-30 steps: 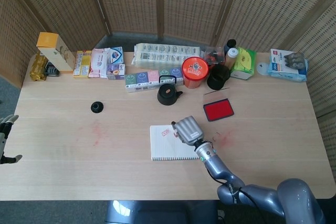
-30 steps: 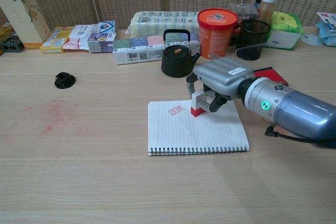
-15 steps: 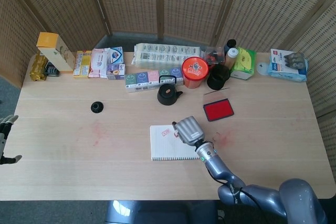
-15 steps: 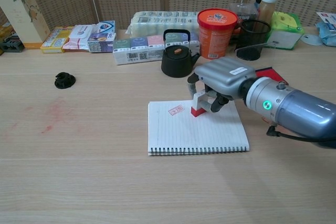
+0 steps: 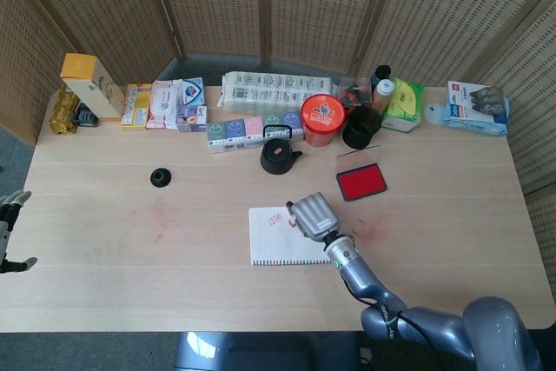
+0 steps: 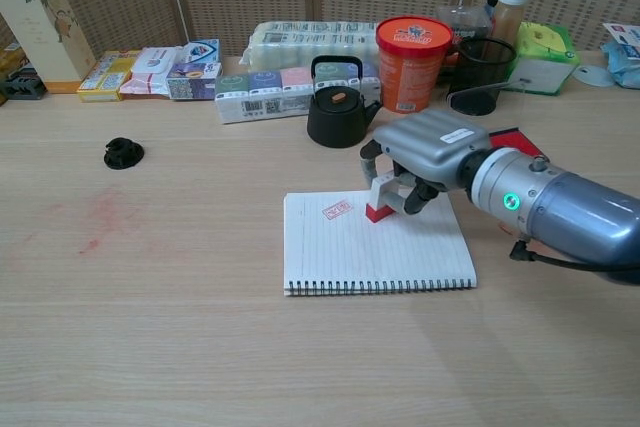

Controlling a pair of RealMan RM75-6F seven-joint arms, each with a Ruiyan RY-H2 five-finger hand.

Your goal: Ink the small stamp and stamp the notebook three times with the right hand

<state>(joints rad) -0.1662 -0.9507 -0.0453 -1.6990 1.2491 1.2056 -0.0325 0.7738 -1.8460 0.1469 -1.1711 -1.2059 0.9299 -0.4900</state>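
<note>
Small stamp (image 6: 380,197), white with a red base, pressed upright onto the lined spiral notebook (image 6: 378,257), pinched in the curled fingers of the right hand (image 6: 420,162); plain from the chest, hidden under the hand from the head. One red print (image 6: 336,210) just beside. Red ink pad (image 5: 361,182) near, black kettle (image 6: 337,107) behind. Left hand (image 5: 9,223) at the table edge, fingers spread, holding nothing.
</note>
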